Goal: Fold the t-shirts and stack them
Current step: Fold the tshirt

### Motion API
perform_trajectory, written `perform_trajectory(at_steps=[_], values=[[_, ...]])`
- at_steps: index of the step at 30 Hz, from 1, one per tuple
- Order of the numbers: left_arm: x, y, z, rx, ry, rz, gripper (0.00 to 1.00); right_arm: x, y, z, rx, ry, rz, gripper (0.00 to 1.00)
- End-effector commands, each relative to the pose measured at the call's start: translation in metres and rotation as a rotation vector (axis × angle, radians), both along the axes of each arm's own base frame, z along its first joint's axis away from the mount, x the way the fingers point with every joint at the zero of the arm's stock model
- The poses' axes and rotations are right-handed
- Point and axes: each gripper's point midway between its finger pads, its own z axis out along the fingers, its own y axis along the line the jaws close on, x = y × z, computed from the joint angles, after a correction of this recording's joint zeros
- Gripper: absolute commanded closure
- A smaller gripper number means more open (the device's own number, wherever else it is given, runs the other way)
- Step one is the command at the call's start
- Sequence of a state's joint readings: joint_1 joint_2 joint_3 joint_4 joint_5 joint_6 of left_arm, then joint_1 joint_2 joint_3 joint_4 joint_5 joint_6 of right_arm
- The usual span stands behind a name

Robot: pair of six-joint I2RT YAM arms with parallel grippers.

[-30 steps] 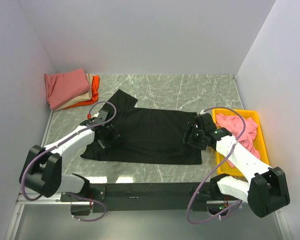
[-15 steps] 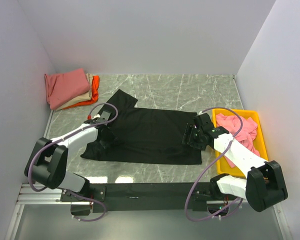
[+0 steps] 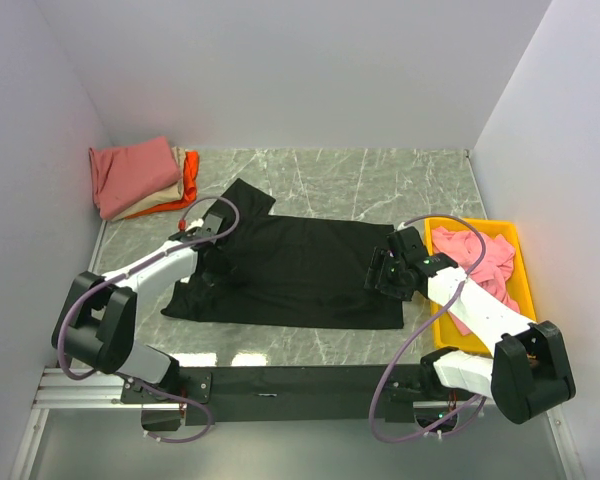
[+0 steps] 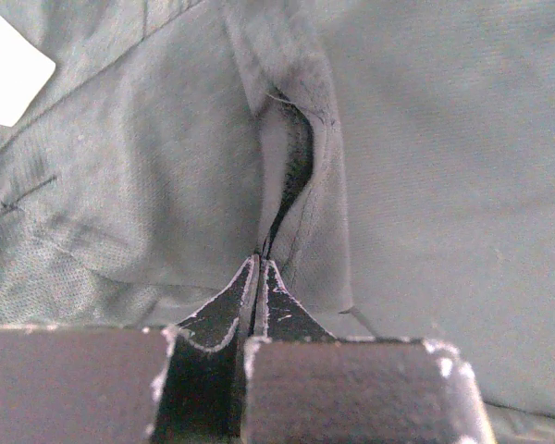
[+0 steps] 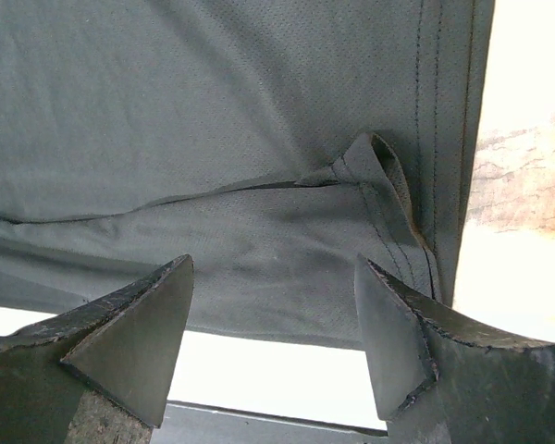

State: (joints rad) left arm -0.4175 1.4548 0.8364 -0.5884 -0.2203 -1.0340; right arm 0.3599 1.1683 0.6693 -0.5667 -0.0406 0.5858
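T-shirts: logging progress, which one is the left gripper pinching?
The black t-shirt, spread flat mid-table; the left gripper is shut on its fold. The folded stack and binned pink t-shirt lie elsewhere.

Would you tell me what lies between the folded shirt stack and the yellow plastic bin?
A large black cloth t-shirt lies spread on the marble table there, as the top external view shows.

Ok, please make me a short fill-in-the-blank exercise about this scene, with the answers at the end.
1. The left tool is ____ on a fold of the black t-shirt.
2. The right tool, over the same shirt's hem, stands ____.
3. The yellow bin holds a crumpled t-shirt of ____ colour.
Answers: shut; open; pink.
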Motion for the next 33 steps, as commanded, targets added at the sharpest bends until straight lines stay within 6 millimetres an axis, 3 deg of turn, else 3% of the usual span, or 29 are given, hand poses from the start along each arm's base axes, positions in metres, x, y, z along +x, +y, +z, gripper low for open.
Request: perform_trajectory(at_steps=[1,8,11,14,21,30,33], values=[[0.022,-0.003,0.022,0.023,-0.079,-0.048,0.99,0.008,-0.002,0.002,-0.014,-0.034,-0.008,0.23],[0.041,-0.016,0.023,0.042,-0.073,-0.152,0.99,0.007,-0.003,0.001,-0.017,-0.032,-0.008,0.23],[0.046,-0.021,0.019,0.06,-0.052,-0.187,0.94,0.007,-0.004,0.001,-0.026,-0.034,-0.009,0.23],[0.047,-0.026,0.018,0.076,-0.035,-0.214,0.6,0.007,-0.005,0.0,-0.031,-0.031,-0.007,0.23],[0.062,-0.046,0.041,0.022,-0.126,-0.232,0.04,0.013,-0.003,0.003,-0.023,-0.064,0.001,0.23],[0.084,-0.051,0.062,0.015,-0.218,-0.222,0.01,0.032,0.004,0.017,-0.011,-0.118,0.014,0.23],[0.106,-0.045,0.076,0.023,-0.277,-0.191,0.01,0.048,0.001,0.029,-0.032,-0.168,-0.017,0.22]])
